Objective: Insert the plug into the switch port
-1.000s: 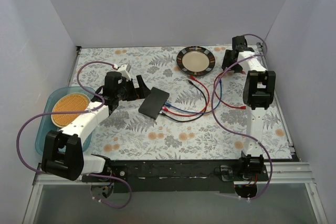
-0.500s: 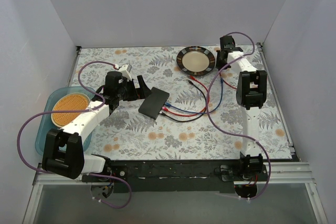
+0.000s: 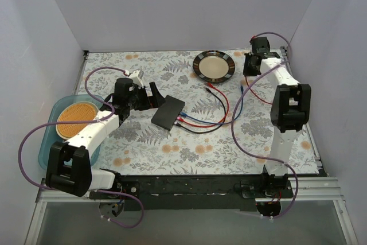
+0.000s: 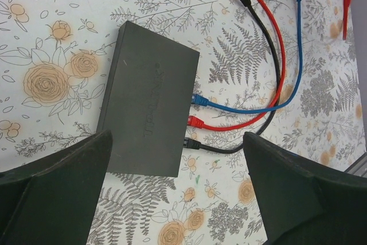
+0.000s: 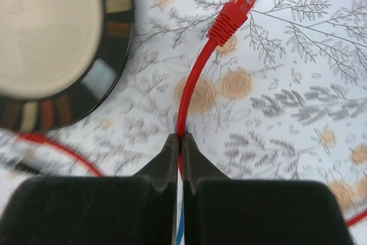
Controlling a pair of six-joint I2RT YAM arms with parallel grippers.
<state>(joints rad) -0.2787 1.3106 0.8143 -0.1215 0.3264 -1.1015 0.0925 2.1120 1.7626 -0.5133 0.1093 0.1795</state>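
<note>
The black switch (image 3: 168,113) lies flat at mid-table. Blue, red and black cables (image 4: 198,120) are plugged into the port row (image 4: 191,113) on its right edge. My left gripper (image 4: 178,199) hovers over the switch's back left edge, open, with nothing between its fingers. My right gripper (image 3: 250,72) is at the back right beside the plate and is shut on a red cable (image 5: 195,78) a short way behind its plug. The red plug (image 5: 238,4) sticks out ahead of the fingertips, off the cloth. A blue cable shows just under the fingers.
A dark-rimmed round plate (image 3: 198,61) sits at the back, close to the left of my right gripper. Loose red, black and blue cable ends (image 3: 207,88) trail between plate and switch. A blue tray (image 3: 49,142) holding an orange disc stands at the left edge.
My right gripper has shut on the red cable and its arm has swung left, then back right, taking the cable's end off the cloth. The left arm has not moved.
</note>
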